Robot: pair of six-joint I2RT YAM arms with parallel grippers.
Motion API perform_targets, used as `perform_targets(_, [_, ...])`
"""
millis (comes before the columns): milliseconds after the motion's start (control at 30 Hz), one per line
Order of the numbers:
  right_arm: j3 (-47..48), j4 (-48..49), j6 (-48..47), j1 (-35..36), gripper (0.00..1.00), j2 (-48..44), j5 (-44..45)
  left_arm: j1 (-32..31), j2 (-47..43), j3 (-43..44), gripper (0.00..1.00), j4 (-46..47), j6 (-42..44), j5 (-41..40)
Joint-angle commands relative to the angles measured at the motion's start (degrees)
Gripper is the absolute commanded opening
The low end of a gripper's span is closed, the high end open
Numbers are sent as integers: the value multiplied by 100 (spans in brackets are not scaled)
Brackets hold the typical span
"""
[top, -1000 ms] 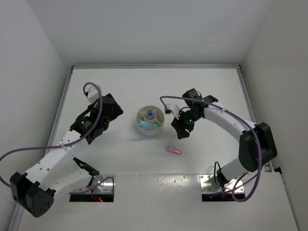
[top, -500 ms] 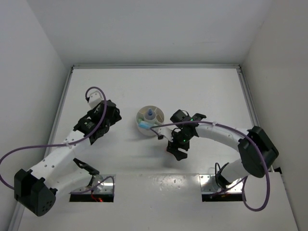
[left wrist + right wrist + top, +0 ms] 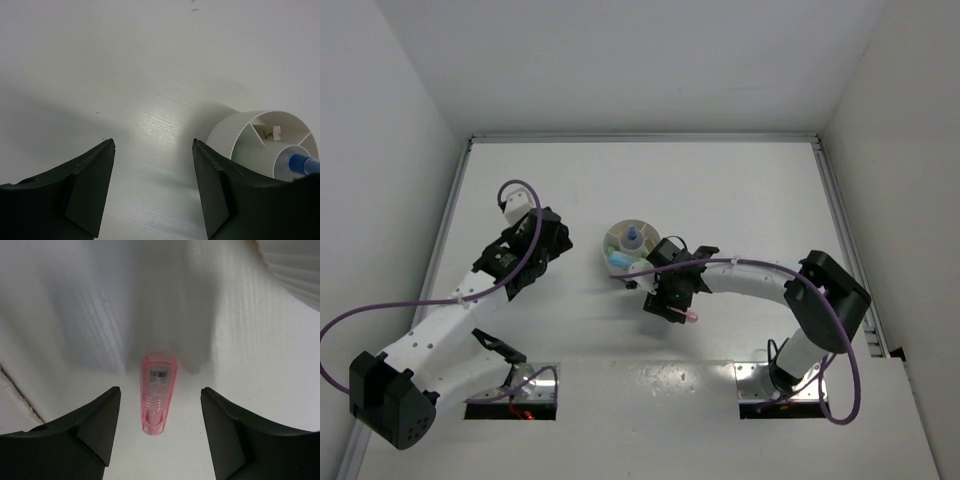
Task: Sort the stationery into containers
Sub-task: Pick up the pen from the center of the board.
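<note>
A pink transparent stationery piece (image 3: 159, 372) lies flat on the white table. My right gripper (image 3: 160, 390) is open just above it, one finger on each side, touching nothing. From above, the pink piece (image 3: 689, 317) pokes out beside the right gripper (image 3: 675, 308). The round white divided dish (image 3: 617, 236) stands just beyond, with a blue piece (image 3: 633, 238) upright in its centre cup and a light blue piece (image 3: 620, 259) in a near wedge. My left gripper (image 3: 152, 141) is open and empty over bare table, left of the dish (image 3: 235, 135). A tiny beige block (image 3: 273, 133) lies in one wedge.
White walls close the table at the back and both sides. A raised rail (image 3: 840, 215) runs along the right edge. The dish's ribbed wall (image 3: 295, 265) fills the upper right corner of the right wrist view.
My right gripper swung from right of the dish towards the near left and now straddles the pink piece, jaws wider than a second ago. The left gripper drew back slightly, then stayed still.
</note>
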Motion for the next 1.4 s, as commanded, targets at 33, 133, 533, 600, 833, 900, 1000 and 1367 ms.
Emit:
perform_targets(33, [80,305,177,106,63,78,506,63,-107,52,69,171,37,-46])
perform_targets(133, [28,305,177,107,57,132,578,116,-107,52,69,171,37,-46])
perform_targets(533, [28,77,124,326,51,500,411,116,-160,52,69,171,90,-46])
perform_targets(600, [80,76,72,379,50,553,411,116,-160,52,69,171,90,-46])
perform_targets(833, [80,-29,19,379,0,519,411,116,-160,52,69,171,90,-46])
perform_targets(900, [133,-125,-217,379,0,186,148,116,-213,52,69,171,90,-46])
perform_targets(1000, [666,-634,-542,310,0,-472,-744,116,-213,52,69,171,143,-46])
perform_targets(1367, [3168,990,982,256,0,-800,0,178,-449,175,69,118,204,-99])
